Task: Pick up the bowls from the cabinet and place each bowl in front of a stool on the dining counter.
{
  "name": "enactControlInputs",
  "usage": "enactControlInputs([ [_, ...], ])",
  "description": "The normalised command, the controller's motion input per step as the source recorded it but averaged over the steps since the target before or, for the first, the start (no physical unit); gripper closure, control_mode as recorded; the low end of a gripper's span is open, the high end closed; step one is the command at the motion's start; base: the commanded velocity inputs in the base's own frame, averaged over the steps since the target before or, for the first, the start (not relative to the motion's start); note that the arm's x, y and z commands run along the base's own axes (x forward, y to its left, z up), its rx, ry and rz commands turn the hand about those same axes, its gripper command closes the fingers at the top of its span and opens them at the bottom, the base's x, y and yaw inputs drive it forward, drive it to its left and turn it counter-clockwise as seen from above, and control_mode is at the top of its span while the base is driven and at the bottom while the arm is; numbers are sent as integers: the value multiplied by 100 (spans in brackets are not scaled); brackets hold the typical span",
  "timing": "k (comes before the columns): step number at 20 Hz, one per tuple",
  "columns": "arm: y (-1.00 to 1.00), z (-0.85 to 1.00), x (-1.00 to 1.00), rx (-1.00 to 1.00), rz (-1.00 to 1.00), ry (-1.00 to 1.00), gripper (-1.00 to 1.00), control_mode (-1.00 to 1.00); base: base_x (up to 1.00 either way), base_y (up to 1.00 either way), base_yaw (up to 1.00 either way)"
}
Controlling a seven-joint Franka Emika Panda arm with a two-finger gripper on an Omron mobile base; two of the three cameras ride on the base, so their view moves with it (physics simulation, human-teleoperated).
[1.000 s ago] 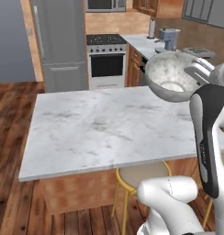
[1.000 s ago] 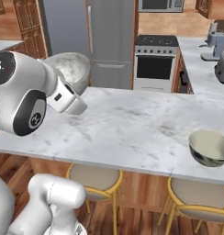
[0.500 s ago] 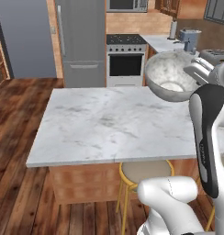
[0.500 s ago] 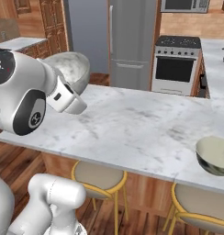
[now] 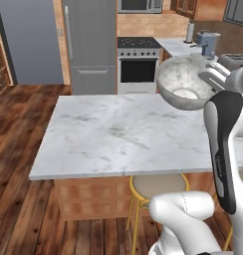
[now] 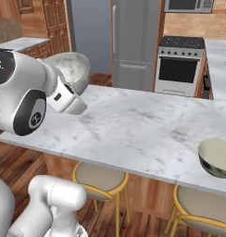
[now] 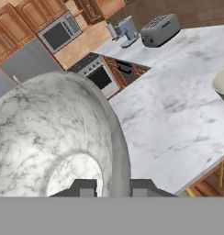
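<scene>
The speckled grey-white stone-look round bowl [image 5: 185,82] is carried in the air above the large white-grey veined marble table [image 5: 123,132], clear of its surface. In the hand view the bowl's rim [image 7: 116,133] passes between the two dark finger tips, so the pincer [image 7: 113,187] is clamped on the bowl's wall, jaws nearly together. The bowl hangs tilted, its mouth turned toward the base cameras rather than upward.

The second bowl, cream inside with a dark patterned outside [image 6: 217,157], already sits on the table near its front edge, above one round tan stool with a yellow-gold rim [image 6: 205,208]. A neighbouring stool [image 6: 100,178] stands under the edge with bare marble before it.

Judgement: the held bowl lies at the pincer itself; what matters is that the free place setting lies below and forward of it, well apart from the seated bowl. The bowl needs levelling before it is lowered.

Beyond the table stand a steel refrigerator [image 5: 91,45] and an oven range [image 5: 137,69].
</scene>
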Motion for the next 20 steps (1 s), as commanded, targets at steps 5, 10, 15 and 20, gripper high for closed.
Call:
enactControlInputs([
  [5,-17,-23,0,0,0,0,100,-100,0,-1,0],
  [10,-29,-43,0,0,1,8,100,-100,0,0,0],
  [15,-17,-51,9,0,0,5,100,-100,0,0,0],
  [20,-16,-47,20,0,0,12,100,-100,0,0,0],
])
